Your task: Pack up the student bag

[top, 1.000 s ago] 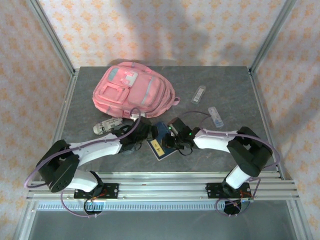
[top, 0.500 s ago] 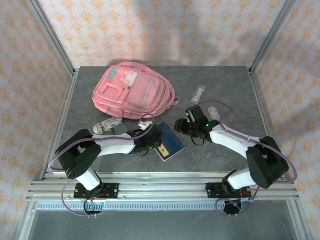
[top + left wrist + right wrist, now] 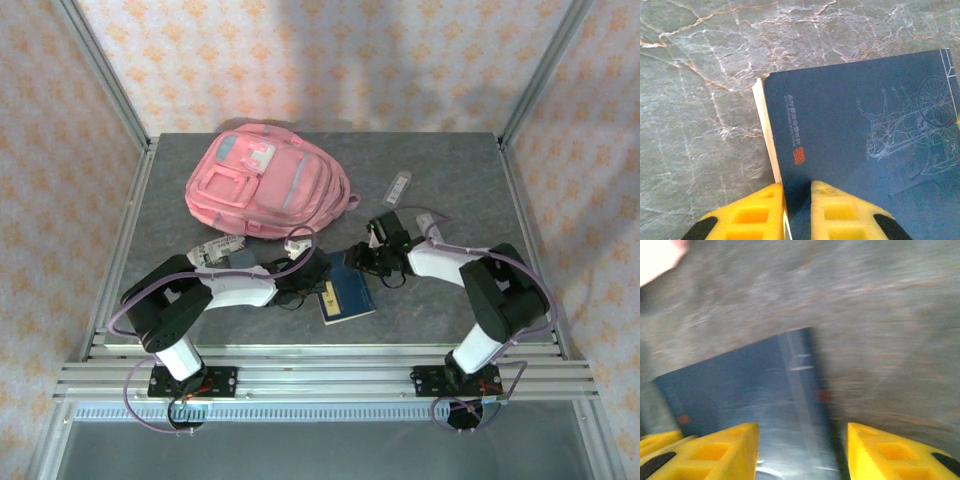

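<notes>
Grey marbled bench, alu frame, orange-flower wallpaper behind. At back left the student bag lies flat, front pockets up. Left arm low, elbow folded; left hand narrow, pinching the edge of the blue book. Right arm bent inward; right hand half open over the book's corner. Cover: red seal, small characters, too small to read.

A grey bench with pale and rust-coloured veins like marble stands inside a frame of aluminium posts, with ribbed aluminium rails running across its near edge. The walls behind and to both sides are cream with a repeating orange flower print. Soft, even light leaves faint grey shadows on the back wall.
</notes>
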Robot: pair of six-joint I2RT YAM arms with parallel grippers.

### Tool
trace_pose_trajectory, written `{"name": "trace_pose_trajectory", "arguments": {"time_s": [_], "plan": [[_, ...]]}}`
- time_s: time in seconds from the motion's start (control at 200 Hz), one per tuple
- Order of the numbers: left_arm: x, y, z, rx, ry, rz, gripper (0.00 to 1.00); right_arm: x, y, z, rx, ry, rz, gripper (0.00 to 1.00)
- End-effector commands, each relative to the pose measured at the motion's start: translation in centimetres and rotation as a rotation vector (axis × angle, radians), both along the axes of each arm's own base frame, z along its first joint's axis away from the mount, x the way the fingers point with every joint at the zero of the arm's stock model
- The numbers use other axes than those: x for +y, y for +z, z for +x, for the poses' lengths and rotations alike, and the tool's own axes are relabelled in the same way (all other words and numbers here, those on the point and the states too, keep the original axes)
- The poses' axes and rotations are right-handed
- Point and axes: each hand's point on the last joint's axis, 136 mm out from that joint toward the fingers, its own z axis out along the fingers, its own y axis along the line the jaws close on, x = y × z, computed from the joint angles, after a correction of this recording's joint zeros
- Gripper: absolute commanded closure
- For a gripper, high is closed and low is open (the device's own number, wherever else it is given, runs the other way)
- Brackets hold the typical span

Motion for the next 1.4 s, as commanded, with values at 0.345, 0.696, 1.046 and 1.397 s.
{"name": "trace_pose_trajectory", "arguments": {"time_s": [0.345,0.696,1.046,1.397], "plan": [[-0.4,-2.7,-1.5,0.079,-0.068,0.046,0.91,6.7,8.0,-4.0,-0.058,0.261,0.558,0.6],[-0.1,-3.0,-1.6,0.076,-0.061,0.056,0.92,6.8,7.1,-5.1,-0.017,0.261,0.634,0.66],[0.3,-1.7,-1.2,0.041,-0.033,0.05,0.8,5.1,4.9,-3.9,0.004,0.192,0.477,0.92],[1.8,12.0,2.7,-0.228,-0.053,-0.247,0.32,2.1,14.4,-0.2,-0.233,0.203,0.512,0.97]]}}
